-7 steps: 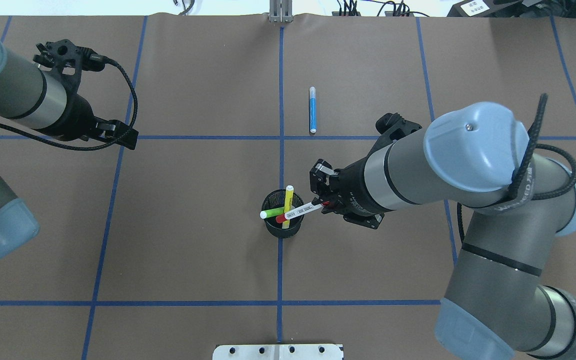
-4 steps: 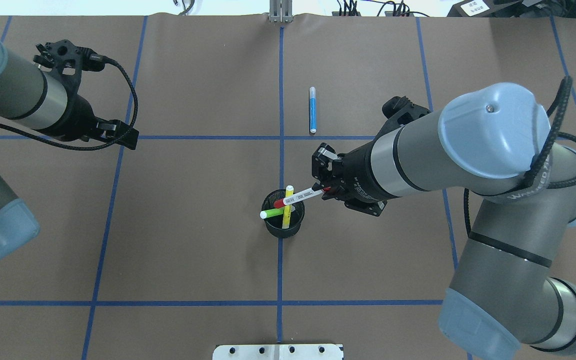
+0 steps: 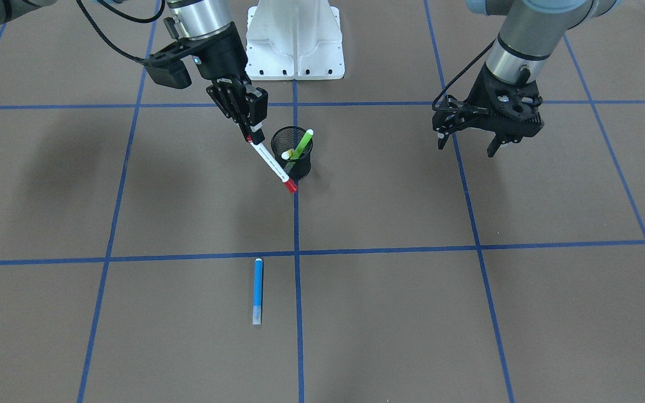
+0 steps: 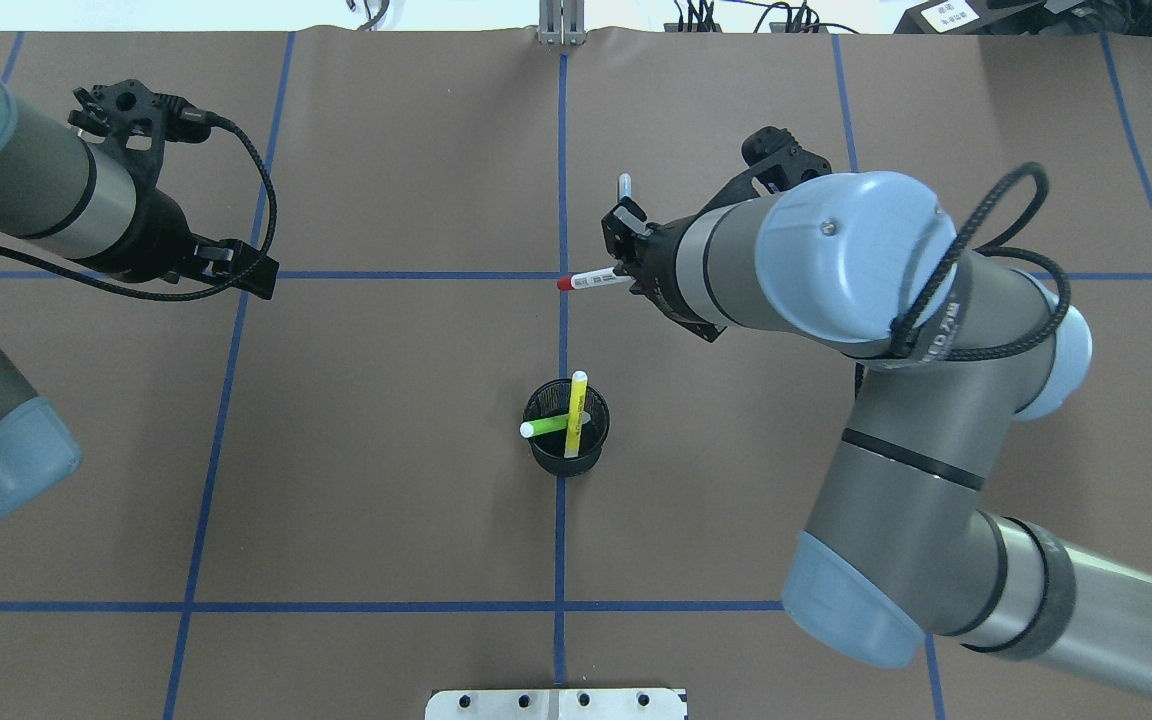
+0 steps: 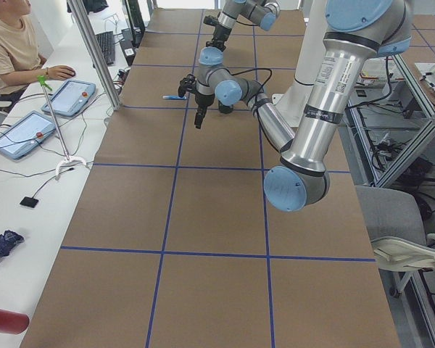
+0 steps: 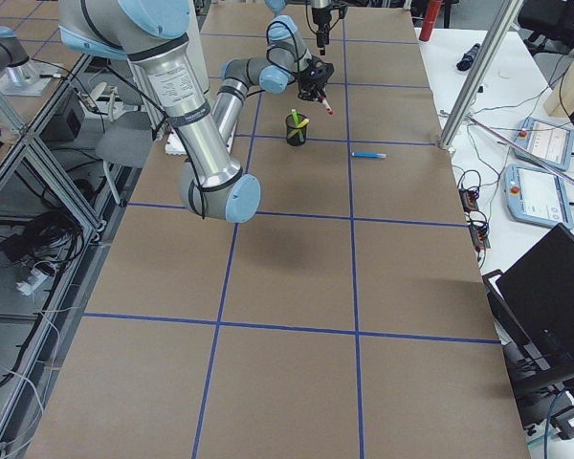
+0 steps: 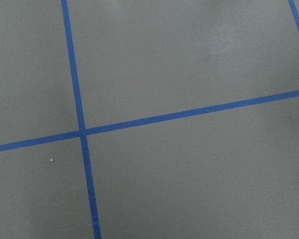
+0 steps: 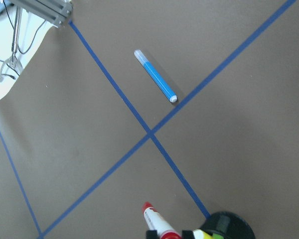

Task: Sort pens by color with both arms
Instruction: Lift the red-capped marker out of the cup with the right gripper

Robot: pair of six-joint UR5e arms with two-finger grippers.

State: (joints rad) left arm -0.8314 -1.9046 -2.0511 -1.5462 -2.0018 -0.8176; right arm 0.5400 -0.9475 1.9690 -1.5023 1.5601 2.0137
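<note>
The right claw [image 4: 626,266] is gripping the white pen [image 4: 591,279], holding it at 12 o'clock from the cup [image 4: 548,456] overhead; the left claw [image 3: 468,146] is hovering open.

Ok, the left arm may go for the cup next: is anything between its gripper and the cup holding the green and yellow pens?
Nothing visible. Between the left gripper and the mesh cup only the brown table surface shows. The right gripper holds the red-capped pen in the air, not between them.
</note>
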